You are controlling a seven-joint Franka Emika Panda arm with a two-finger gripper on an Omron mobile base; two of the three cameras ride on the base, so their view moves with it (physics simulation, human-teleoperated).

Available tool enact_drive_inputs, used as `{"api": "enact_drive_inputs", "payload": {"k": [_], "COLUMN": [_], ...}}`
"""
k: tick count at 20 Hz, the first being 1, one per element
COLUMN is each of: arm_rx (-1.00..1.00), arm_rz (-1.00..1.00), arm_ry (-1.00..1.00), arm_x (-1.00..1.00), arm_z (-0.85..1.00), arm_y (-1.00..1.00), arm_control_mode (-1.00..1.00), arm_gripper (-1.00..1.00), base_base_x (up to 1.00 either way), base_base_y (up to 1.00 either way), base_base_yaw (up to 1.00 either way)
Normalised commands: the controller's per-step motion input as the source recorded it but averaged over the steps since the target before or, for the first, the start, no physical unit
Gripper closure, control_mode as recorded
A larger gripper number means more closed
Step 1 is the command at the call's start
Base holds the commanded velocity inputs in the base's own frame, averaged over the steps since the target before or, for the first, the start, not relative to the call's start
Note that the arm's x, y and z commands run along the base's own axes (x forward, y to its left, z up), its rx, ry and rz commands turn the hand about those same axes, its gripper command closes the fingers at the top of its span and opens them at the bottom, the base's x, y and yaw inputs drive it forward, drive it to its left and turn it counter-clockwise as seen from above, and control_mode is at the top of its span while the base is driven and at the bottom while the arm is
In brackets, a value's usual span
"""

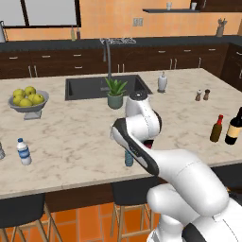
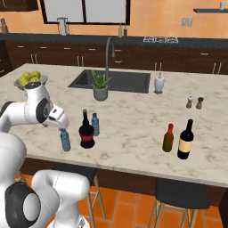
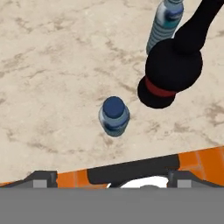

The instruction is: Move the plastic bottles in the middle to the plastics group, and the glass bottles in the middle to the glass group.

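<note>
Looking straight down the hand view, I have the nearer plastic bottle standing upright close to the counter edge, with the black glass bottle just beside it and the second plastic bottle behind that. I judge it light, tippy and slick, best pinched around the body below the cap. My gripper hangs above, jaws wide apart, empty. Open marble lies leftward toward the white-labelled bottle
</note>
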Motion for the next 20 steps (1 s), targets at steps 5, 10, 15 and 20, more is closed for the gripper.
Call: {"api": "enact_drive_inputs", "payload": {"k": [5,10,15,20], "arm_rx": [0.04,0.0,0.0,0.0], "arm_rz": [0.0,-0.06,-0.04,-0.03], "arm_ry": [-0.08,-0.01,0.02,0.05], "arm_x": [0.2,0.0,0.28,0.4], "arm_z": [-0.5,-0.21,-0.02,-0.23], "arm_y": [0.01,-0.01,0.0,0.0], "arm_control_mode": [-1.0,-1.0,-1.0,-1.0], "arm_gripper": [-1.0,-1.0,-1.0,-1.0], "base_base_x": [0.0,0.0,0.0,0.0], "base_base_y": [0.0,0.0,0.0,0.0], "base_base_yaw": [0.0,0.0,0.0,0.0]}}
